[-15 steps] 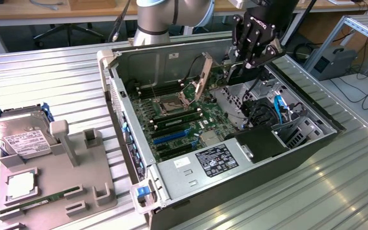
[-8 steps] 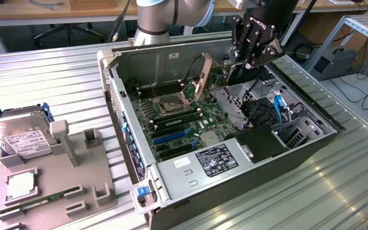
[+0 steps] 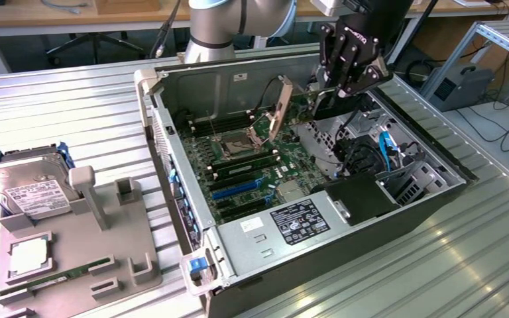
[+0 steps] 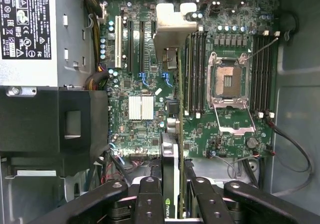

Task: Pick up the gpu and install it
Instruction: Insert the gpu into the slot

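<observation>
EXTERIOR: gripper (image 3: 330, 93) clenched on gpu (image 3: 278, 109); card held on edge, tilted, above motherboard (image 3: 246, 169) inside open case (image 3: 162, 132) | WRIST: fingers (image 4: 150, 199) pinch card end opposite its silver bracket; seating cannot be determined | HANDLING: judged light, stiff, fragile; grip bare board edges, avoid twisting.
</observation>
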You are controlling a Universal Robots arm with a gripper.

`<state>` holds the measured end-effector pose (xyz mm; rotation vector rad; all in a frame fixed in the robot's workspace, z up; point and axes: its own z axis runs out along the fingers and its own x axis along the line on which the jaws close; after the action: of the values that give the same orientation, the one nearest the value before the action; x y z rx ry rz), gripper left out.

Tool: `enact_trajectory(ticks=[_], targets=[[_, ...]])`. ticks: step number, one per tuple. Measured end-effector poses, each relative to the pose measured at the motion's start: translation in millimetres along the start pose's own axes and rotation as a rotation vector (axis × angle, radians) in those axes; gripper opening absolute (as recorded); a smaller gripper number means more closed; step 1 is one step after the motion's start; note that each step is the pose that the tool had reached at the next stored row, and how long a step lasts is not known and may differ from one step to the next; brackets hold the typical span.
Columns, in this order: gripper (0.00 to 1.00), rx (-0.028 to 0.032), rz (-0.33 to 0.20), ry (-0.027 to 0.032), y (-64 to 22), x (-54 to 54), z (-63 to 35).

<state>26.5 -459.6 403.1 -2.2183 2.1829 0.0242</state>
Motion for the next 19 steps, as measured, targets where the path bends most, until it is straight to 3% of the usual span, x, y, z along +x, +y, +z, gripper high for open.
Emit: enact_trajectory(ticks=[14, 19], targets=[[0.27, 0.0, 0.0, 0.0, 0.1, 0.3, 10.3], [0.27, 0.0001, 0.001, 0.0001, 6.8, 0.4, 15.2]])
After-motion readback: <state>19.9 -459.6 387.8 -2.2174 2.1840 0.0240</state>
